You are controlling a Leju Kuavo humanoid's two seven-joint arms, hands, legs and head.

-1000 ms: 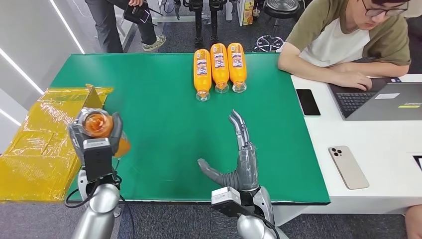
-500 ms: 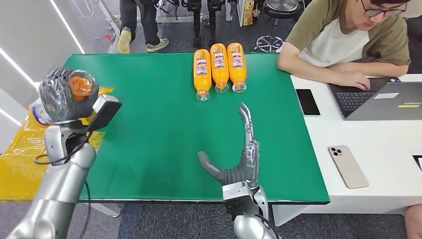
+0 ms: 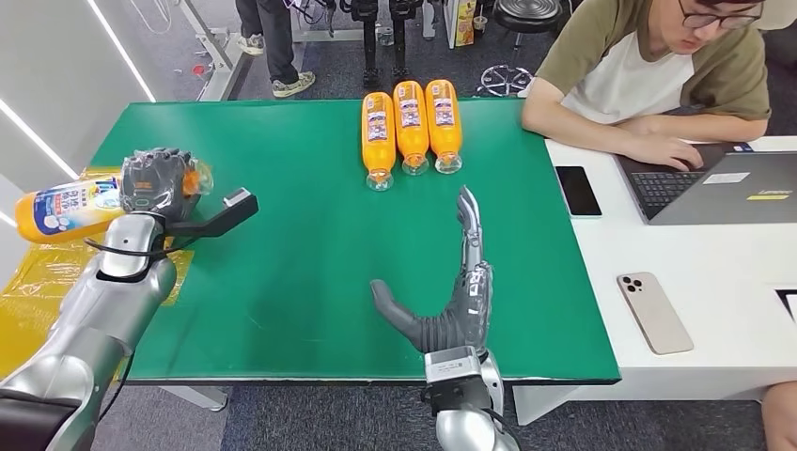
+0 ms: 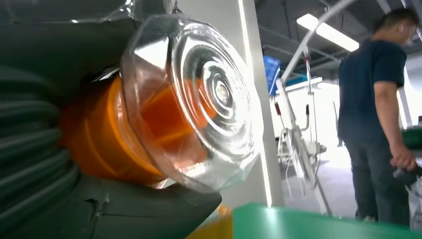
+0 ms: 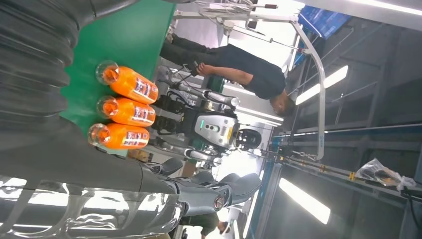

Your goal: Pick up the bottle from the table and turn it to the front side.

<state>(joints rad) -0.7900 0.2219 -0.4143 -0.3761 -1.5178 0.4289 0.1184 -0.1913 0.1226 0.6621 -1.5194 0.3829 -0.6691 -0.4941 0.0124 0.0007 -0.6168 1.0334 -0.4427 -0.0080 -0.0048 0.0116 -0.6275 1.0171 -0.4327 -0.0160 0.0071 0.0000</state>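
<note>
**Orange bottle held sideways off the table's left edge**

The green table is seen spread across the middle of the head view, with a white desk adjoining on the right, where a seated person is typing on a laptop. Yellow sheeting is seen on the left part of the table. Three orange bottles are laid side by side at the far edge. The left hand is wrapped tightly around the neck end of the orange bottle, held horizontal above the left edge. The right hand is held above the table, fingers straight, thumb spread, nothing held.
</note>
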